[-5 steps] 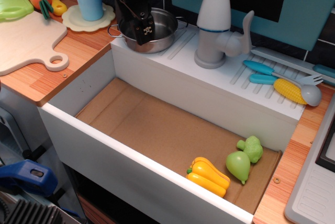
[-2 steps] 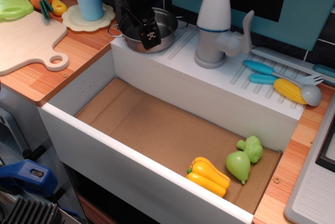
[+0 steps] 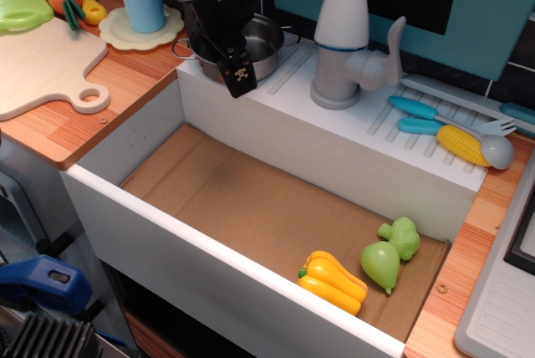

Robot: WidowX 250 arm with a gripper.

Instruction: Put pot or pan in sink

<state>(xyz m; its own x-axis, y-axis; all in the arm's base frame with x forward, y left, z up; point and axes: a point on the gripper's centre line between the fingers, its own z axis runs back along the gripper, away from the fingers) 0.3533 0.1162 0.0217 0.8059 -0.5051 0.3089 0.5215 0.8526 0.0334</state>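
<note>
Hovering over the small shiny steel pot (image 3: 255, 44) far-left, the black gripper (image 3: 236, 74) looked mid-grab, jaws unclear, next probably lifting into the big white sink (image 3: 125, 145).

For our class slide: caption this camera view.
Black gripper at the steel pot on the drainer beside the sink.

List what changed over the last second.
The gripper slid toward the pot's front rim, now overlapping it; whether it has hold of the pot is unclear. The pot stayed on the ledge, and the sink with its toy vegetables is unchanged.
</note>
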